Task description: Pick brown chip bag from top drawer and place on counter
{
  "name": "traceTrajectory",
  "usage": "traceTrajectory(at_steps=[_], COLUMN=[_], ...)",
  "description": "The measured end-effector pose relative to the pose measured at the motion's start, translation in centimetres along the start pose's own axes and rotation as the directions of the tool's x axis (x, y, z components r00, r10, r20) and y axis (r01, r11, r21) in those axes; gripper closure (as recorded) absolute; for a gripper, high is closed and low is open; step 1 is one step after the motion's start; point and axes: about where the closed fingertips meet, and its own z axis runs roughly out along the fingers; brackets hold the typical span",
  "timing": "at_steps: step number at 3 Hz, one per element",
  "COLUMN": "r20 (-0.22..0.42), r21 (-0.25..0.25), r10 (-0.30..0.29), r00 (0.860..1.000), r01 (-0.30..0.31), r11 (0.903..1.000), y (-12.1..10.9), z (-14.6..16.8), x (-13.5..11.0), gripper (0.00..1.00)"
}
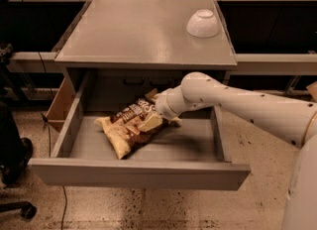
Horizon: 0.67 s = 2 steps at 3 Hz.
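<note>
The gripper (152,119) sits low inside the top drawer (138,173), pressed to the right end of the brown chip bag (126,130), and whether it has closed on the bag cannot be told; a sound pick wants a firm pinch on that crinkly end, then a straight lift clear of the drawer's walls before swinging to the counter (133,30) above the drawer. The bag lies slantwise on the drawer's bare surface, left of its middle, dark brown with tan-yellow edges and white lettering
</note>
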Motion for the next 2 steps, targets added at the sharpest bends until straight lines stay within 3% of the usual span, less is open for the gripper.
traceTrajectory(at_steps=[1,2], r20=[0.002,-0.006], r21=[0.002,0.001], r10=[0.000,-0.003], r00=[1.000,1.000], r01=[0.000,0.003], r11=[1.0000,1.0000], y=[0.0,1.2], z=[-0.1,-2.1], x=[0.0,-1.3], gripper=[0.69,0.93])
